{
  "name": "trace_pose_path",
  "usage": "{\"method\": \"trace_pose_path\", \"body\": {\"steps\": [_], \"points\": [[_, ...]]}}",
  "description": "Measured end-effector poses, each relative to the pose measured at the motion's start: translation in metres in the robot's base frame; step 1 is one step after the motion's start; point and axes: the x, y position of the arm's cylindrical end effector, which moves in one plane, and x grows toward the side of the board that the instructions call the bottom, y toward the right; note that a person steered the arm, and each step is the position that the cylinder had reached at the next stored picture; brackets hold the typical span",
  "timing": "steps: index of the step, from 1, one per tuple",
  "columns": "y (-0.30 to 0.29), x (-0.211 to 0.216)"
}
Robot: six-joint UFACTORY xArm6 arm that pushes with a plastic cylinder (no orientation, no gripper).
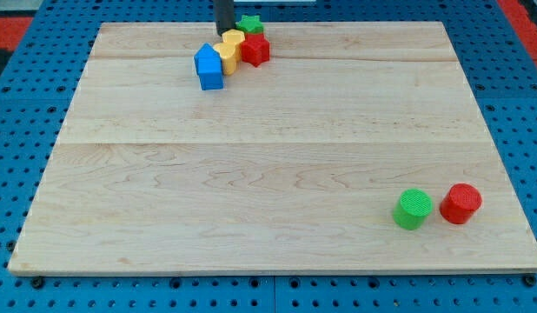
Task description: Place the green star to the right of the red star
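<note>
The green star (pixel 249 23) lies at the view's top edge of the wooden board, just above the red star (pixel 255 49) and touching it. My tip (pixel 224 33) stands just left of the green star, above the yellow blocks. A yellow block (pixel 233 40) and another yellow block (pixel 224 55) press against the red star's left side. A blue block (pixel 209 67) sits at the left end of this cluster.
A green cylinder (pixel 413 209) and a red cylinder (pixel 460 203) stand side by side near the view's bottom right. The wooden board (pixel 268 165) rests on a blue pegboard surface (pixel 16 130).
</note>
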Motion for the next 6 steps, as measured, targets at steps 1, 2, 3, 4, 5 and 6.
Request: {"method": "trace_pose_path", "body": {"steps": [1, 2, 3, 4, 5, 6], "points": [[0.01, -0.002], [-0.027, -0.023], [-0.022, -0.023], [0.034, -0.022], [0.089, -0.006], [0.123, 0.018]]}}
